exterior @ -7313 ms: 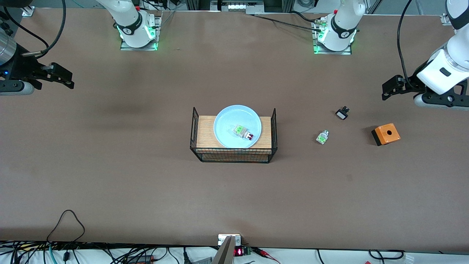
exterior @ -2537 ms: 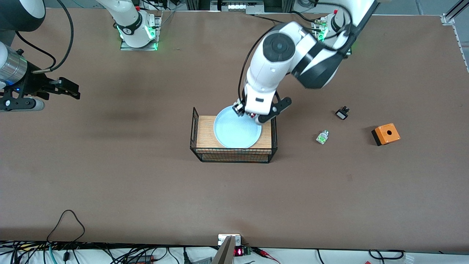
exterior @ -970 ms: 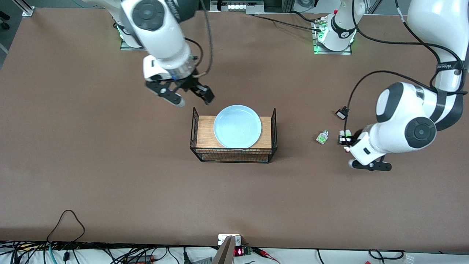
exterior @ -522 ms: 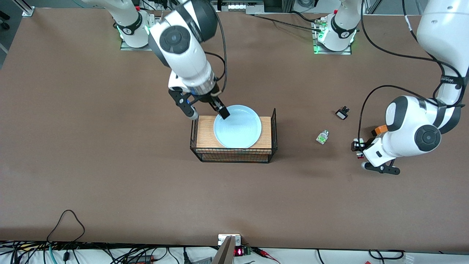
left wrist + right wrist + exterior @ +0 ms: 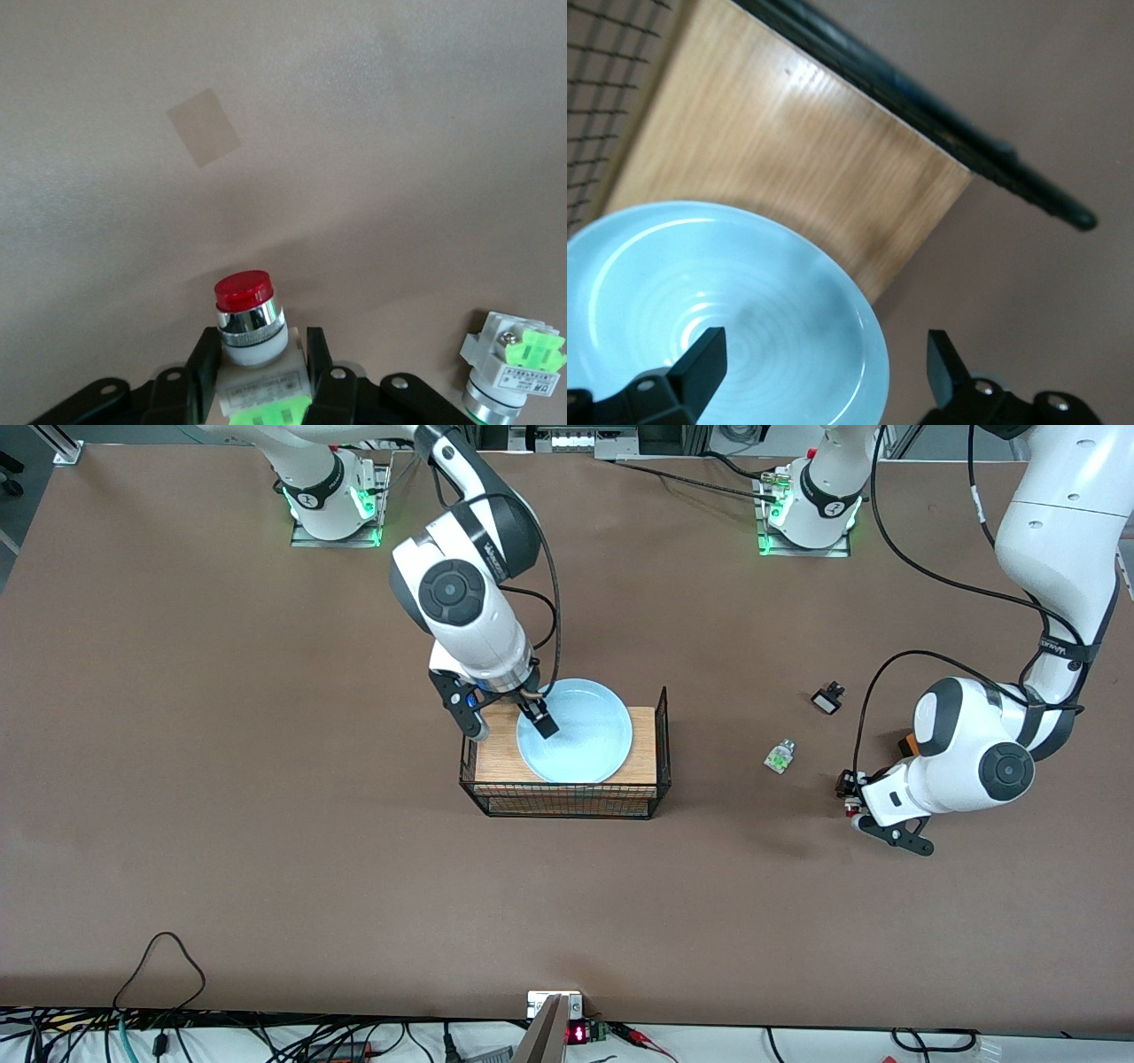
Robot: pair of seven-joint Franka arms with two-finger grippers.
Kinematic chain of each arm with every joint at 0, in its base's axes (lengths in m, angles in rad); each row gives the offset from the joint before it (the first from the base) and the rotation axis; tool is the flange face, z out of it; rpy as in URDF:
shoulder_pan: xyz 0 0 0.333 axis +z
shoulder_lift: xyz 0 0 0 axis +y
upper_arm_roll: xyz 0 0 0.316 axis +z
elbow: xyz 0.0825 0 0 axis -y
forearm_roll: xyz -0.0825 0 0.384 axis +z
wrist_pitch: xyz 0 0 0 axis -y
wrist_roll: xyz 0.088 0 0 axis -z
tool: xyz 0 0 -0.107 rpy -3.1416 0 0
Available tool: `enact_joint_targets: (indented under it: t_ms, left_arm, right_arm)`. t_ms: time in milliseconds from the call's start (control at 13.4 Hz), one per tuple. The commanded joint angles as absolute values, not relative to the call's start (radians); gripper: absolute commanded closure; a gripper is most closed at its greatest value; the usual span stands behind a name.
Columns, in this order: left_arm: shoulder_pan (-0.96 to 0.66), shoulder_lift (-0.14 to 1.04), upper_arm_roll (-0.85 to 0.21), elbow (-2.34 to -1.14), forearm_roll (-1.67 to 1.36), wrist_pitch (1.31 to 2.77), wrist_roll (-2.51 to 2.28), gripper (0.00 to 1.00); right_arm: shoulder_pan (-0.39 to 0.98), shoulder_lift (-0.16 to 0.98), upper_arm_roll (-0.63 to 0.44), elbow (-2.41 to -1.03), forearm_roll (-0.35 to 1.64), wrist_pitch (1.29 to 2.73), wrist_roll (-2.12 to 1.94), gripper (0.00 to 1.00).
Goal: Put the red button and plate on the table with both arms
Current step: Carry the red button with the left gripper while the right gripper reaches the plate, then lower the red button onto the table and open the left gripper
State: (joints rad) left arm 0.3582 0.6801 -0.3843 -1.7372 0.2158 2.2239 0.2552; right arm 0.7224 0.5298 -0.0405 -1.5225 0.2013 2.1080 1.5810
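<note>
button in hand, plate on the crate

plate (image 5: 575, 730) sat on the wooden top of the wire crate (image 5: 564, 800) in the middle of the table (image 5: 266, 850). the right gripper (image 5: 505, 722) hung over the plate's rim at the right arm's end of the crate, fingers spread wide, one over the dish and one over the table past the wood; the right wrist view showed the rim (image 5: 873, 354) between the two fingertips, touching neither as far as could be seen. the left gripper (image 5: 852, 797) was low over the table toward the left arm's end, clamped on the red button (image 5: 251, 323), red cap pointing away from the wrist. a green-and-clear block (image 5: 780, 755) lay on the table near it, and a black-and-white piece (image 5: 827, 698) lay farther from the front camera.
</note>
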Motion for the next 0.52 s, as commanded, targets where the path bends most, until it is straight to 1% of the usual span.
enact_joint_targets:
  t_ms: [0, 224, 299, 373, 448]
  left_arm:
    - [0.379, 0.692, -0.403, -1.753, 0.238, 2.232, 0.281, 0.74]
    - [0.377, 0.695, -0.403, -1.756, 0.236, 2.23, 0.314, 0.72]
    - [0.377, 0.696, -0.403, -1.756, 0.236, 2.23, 0.316, 0.7]
    - [0.374, 0.695, -0.403, -1.756, 0.238, 2.227, 0.318, 0.53]
    - [0.371, 0.695, -0.405, -1.756, 0.236, 2.226, 0.318, 0.29]
  right_arm:
    - [0.749, 0.54, -0.046, -1.515, 0.227, 2.094, 1.605, 0.0]
    - [0.755, 0.537, -0.046, -1.523, 0.227, 2.076, 1.603, 0.0]
    - [0.753, 0.534, -0.046, -1.523, 0.227, 2.071, 1.603, 0.0]
    - [0.75, 0.526, -0.048, -1.522, 0.227, 2.066, 1.601, 0.0]
    - [0.747, 0.525, -0.048, -1.519, 0.227, 2.066, 1.603, 0.0]
